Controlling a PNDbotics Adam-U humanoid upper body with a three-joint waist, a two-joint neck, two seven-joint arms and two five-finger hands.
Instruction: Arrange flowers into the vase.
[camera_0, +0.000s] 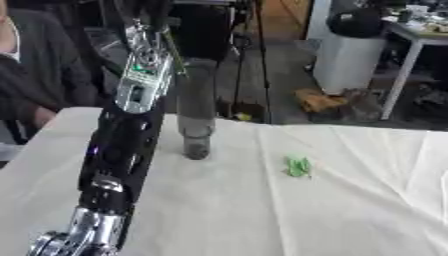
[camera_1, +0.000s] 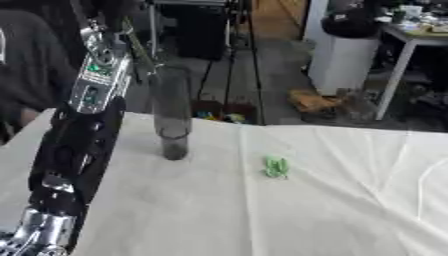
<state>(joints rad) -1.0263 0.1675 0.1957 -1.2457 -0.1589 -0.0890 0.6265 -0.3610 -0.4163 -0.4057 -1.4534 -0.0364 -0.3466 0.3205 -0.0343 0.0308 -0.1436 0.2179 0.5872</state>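
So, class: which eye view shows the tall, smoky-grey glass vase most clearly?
The right eye view: the tall, smoky-grey glass vase stands apart from the black robot arm. In the left eye view the arm crowds its left side, though its base shows.

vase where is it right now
The vase, a tall dark glass cylinder, stands upright on the white tablecloth toward the far left, just right of the robot's raised left arm. A small green thing lies to its right.
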